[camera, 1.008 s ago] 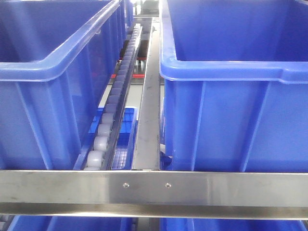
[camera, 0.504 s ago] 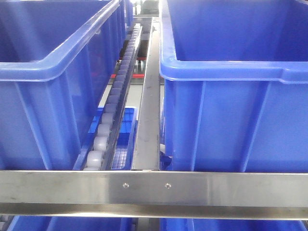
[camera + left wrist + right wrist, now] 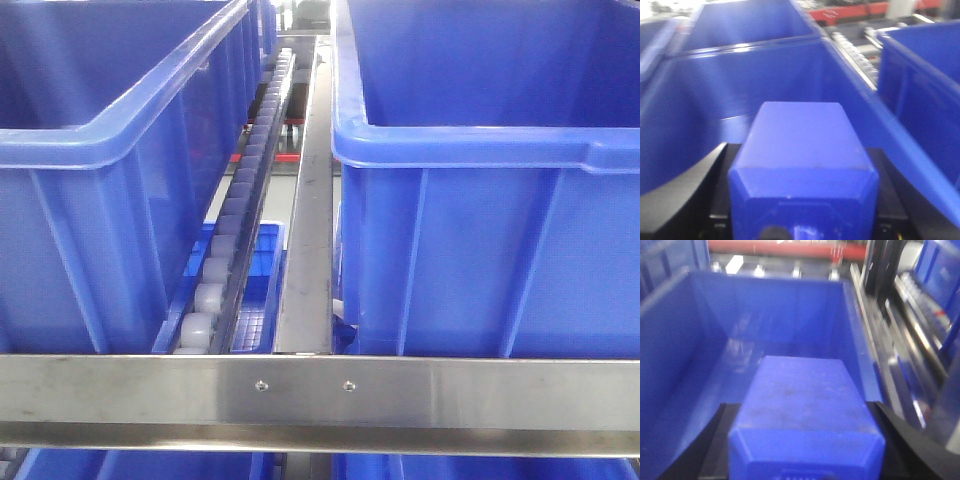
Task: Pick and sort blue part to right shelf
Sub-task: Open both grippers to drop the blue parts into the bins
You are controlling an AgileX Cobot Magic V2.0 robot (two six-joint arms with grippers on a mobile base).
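1. Your left gripper (image 3: 802, 210) is clamped on a blue part (image 3: 802, 160) above a deep blue bin (image 3: 715, 100).
2. Your right gripper (image 3: 805, 450) grips another blue part (image 3: 805, 410) over a second bin (image 3: 700, 355).
3. The right shelf (image 3: 320, 395) shows its steel rail and roller track (image 3: 235, 225).

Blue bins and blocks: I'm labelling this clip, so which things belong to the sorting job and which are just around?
Job: blue block in left gripper; blue block in right gripper; blue bins on the shelf.
Around: steel rail, roller track, lower tray.
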